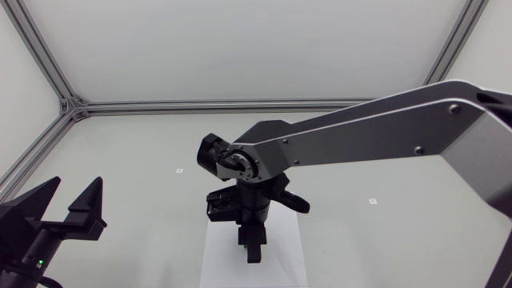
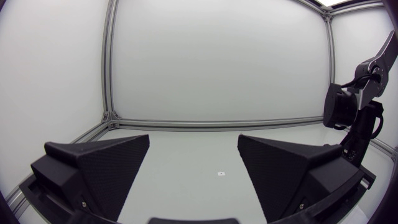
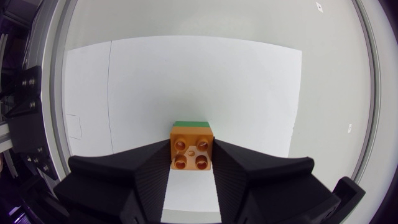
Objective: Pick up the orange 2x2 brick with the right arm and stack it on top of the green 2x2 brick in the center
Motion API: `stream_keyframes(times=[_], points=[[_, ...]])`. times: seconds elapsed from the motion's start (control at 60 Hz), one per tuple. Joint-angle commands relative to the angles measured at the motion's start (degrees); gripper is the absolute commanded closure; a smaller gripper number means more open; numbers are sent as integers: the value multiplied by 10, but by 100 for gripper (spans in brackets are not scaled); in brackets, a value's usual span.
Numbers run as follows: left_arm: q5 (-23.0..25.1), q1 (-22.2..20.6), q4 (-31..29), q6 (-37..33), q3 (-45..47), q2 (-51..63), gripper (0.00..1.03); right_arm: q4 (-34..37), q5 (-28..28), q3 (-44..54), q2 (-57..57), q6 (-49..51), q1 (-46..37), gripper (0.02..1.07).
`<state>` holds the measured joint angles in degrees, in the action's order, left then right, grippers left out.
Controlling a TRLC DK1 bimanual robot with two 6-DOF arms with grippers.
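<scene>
The right end effector grips the orange 2x2 brick by 2 opposite sides, studs up. It is squarely over the green 2x2 brick, on the white sheet midway along the worktop's near edge. This alignment suits stacking, but I cannot tell whether it is seated. The left end effector sits wide open near the near-left corner, out of the way.
</scene>
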<state>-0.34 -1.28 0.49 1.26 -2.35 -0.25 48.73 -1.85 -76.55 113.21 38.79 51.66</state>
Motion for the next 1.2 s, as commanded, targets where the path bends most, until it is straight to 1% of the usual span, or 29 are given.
stream_keyframes(times=[0.0, 0.133, 0.3, 0.567, 0.733, 1.117, 1.15, 1.183], points=[[3, 1, -8, -7, 23, -5, 4, -17, 15, 55, 52, -11, 1, 90], [3, 1, -8, -7, 23, -5, 4, -13, 27, 50, 57, -17, 5, 90], [3, 1, -8, -7, 23, -5, 4, 13, 25, 24, 68, -13, 1, 90], [3, 2, -8, -7, 23, -5, 4, 4, 7, 38, 63, -2, -6, 90], [3, 1, -8, -7, 23, -5, 4, 0, 8, 42, 57, -4, -2, 90], [3, 1, -8, -7, 23, -5, 4, 26, 12, 11, 46, -6, -2, 89], [3, 1, -8, -7, 23, -5, 4, 26, 13, 11, 46, -6, -2, 88], [3, 1, -8, -7, 23, -5, 4, 26, 14, 11, 45, -7, -2, 81]])
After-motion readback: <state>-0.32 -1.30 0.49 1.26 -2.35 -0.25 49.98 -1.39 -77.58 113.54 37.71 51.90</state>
